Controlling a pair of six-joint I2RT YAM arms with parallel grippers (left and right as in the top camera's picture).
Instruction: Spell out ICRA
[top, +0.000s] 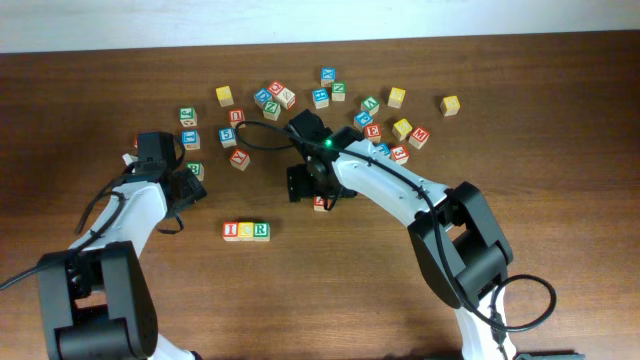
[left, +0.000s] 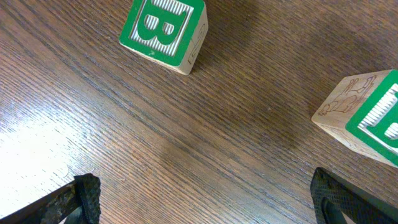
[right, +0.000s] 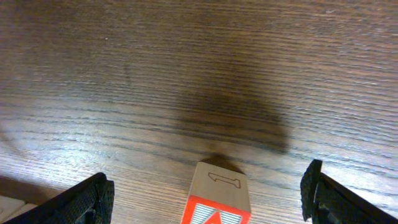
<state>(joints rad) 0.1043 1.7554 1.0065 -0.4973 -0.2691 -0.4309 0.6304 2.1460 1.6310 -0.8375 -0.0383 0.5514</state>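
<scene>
Three cubes stand in a row on the wooden table: the red I (top: 231, 231), the yellow-faced cube (top: 246, 231) and the green R (top: 261, 230). The red A cube (top: 322, 204) sits to the right of the row and a little farther back, under my right gripper (top: 318, 198). In the right wrist view the A cube (right: 217, 199) rests on the table between the wide-apart fingers (right: 93, 199), with a gap on each side. My right gripper (right: 208, 196) is open. My left gripper (top: 190, 185) is at the left, open (left: 205, 199) over bare wood.
Many other alphabet cubes lie scattered across the back of the table (top: 330, 95), from a yellow one at the left (top: 224, 95) to another at the right (top: 450, 105). A green B cube (left: 165, 31) and a second green cube (left: 367, 118) lie just ahead of the left fingers.
</scene>
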